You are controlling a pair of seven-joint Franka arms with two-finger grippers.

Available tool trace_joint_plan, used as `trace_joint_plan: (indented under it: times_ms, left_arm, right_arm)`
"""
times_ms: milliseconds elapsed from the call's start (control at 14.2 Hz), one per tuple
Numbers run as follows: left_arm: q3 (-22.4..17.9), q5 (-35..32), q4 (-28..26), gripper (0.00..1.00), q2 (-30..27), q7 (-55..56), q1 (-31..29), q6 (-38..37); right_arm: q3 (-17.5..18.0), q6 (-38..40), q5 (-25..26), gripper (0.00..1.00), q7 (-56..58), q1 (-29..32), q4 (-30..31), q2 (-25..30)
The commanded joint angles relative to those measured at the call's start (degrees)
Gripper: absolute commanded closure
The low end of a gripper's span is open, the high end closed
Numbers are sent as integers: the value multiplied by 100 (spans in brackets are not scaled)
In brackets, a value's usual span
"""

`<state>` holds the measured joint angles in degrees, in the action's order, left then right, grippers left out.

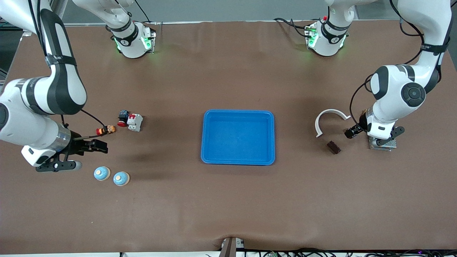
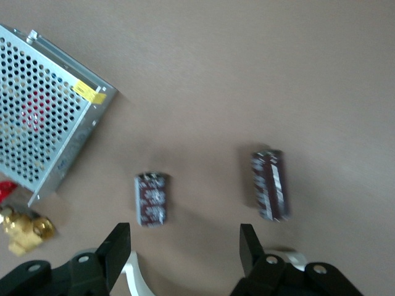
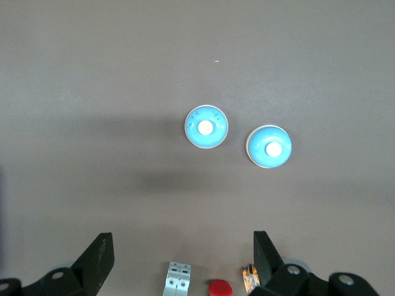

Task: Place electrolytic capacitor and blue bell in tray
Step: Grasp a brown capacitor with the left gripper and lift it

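Brown matting covers the whole table (image 1: 228, 200), and I find the shallow bright-blue rectangular plastic tray (image 1: 238, 160) at its middle holding nothing. Toward the left arm's end, the left gripper (image 2: 185, 246) hangs low over two dark cylindrical electrolytic capacitors; its fingers stand apart with nothing between them. One capacitor (image 2: 152, 198) lies nearly in line with the gap, the second (image 2: 270, 184) just beside it, the two apart from each other. A perforated metal box (image 2: 43, 132) and a small brass fitting (image 2: 24, 229) lie near. Toward the right arm's end, the right gripper (image 3: 179, 256) hovers, jaws wide and empty, over two round blue bells with white centres (image 3: 207, 127) (image 3: 268, 146), which sit side by side without touching. A red and white breaker block (image 1: 135, 122) lies farther from the front camera than the bells. I judge the work to be at the pick stage on both sides, nothing yet delivered. Next, I would have the left gripper settle around one capacitor only and close, avoiding its neighbour, then carry it to the tray.
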<state>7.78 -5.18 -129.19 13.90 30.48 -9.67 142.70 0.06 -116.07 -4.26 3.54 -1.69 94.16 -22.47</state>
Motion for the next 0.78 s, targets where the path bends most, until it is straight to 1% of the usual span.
trace_joint_plan:
  times_ms: [0, 71, 283, 494, 706]
  left_arm:
    - [39, -422, -80, 24, 147, 108, -272, 328]
    - [40, -431, -80, 25, 183, 108, -281, 364]
    - [40, -431, -71, 35, 349, 108, -290, 416]
    - [48, -431, -80, 36, 482, 204, -281, 487]
    - [40, -431, -89, 36, 596, 204, -281, 479]
  right_arm:
    - [3, -161, -92, 0, -46, -95, -170, -345]
    - [3, -257, -92, 0, -63, -130, -179, -450]
    - [3, -530, -92, 0, -55, -209, -214, -688]
    - [12, -583, -92, 0, -2, -209, -267, -837]
    - [12, -592, -83, 0, 7, -227, -547, -1171]
